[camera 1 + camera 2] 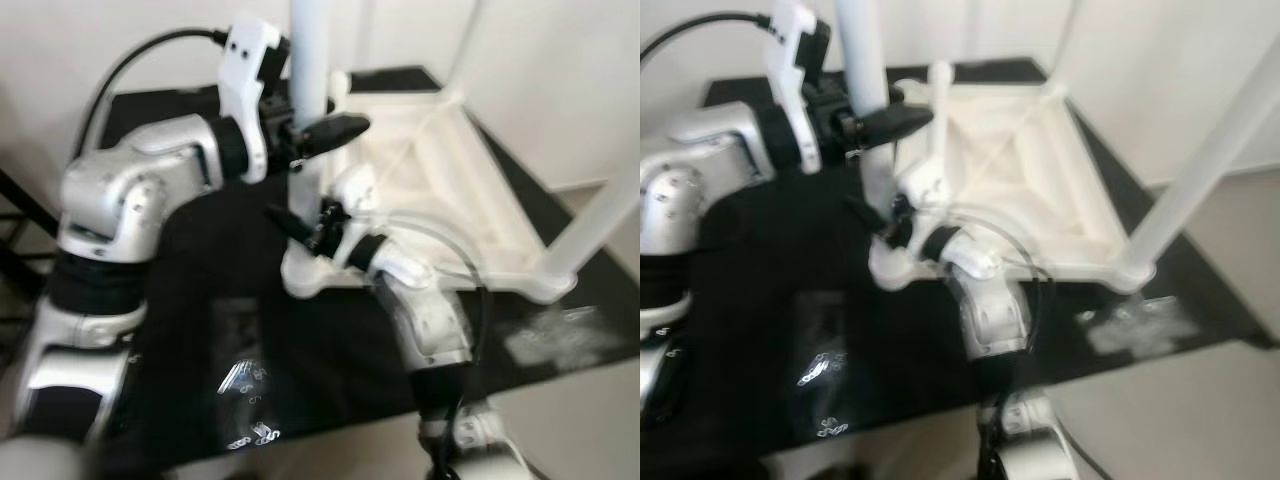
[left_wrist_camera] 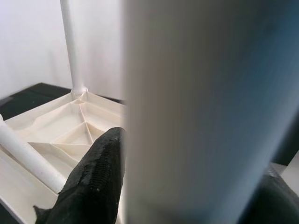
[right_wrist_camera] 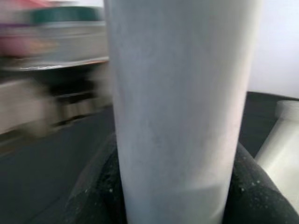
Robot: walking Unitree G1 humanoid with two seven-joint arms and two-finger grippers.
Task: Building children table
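An upturned white tabletop (image 1: 470,190) rests on a black mat (image 1: 250,330), most legs standing, while both the left gripper (image 1: 318,135) and right gripper (image 1: 305,228) clamp the near-corner leg (image 1: 308,60), apparently being seated.

No text, label, brand, number or sign can be read anywhere.

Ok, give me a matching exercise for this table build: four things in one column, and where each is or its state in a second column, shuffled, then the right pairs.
Things:
1. left tool
2. right tool
3. table top
4. black mat

Places or states:
A. upside down, legs pointing up
B. gripping the near leg high up
C. spread under everything
D. gripping the near leg close to its base

Pairs: 1-B, 2-D, 3-A, 4-C
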